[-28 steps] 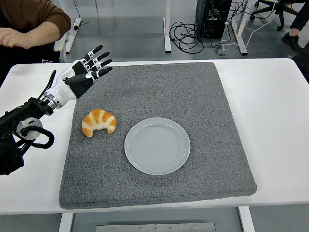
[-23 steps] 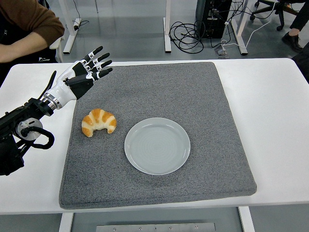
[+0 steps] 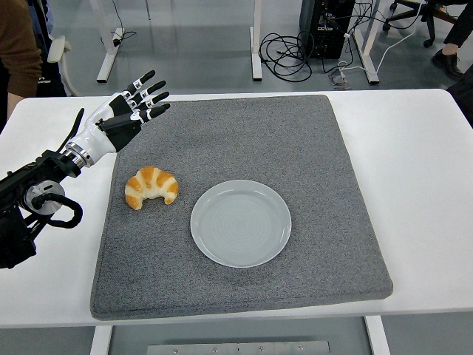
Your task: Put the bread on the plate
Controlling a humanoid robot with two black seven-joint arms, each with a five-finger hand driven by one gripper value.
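Person (image 3: 18, 48) — apparently sleeve only — cropped.

Bright, even overhead light fills the scene. The plate (image 3: 241, 222) shows a faint sheen; shadows beside it are soft. Focus is sharp throughout

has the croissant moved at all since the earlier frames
No. The croissant lies in the same spot on the grey mat, just left of the plate, untouched.

Around the plate (image 3: 241, 222) the grey mat (image 3: 244, 140) lies bare on its far, right and near sides (open passage there); only the bread (image 3: 151, 186) sits just left of the plate.
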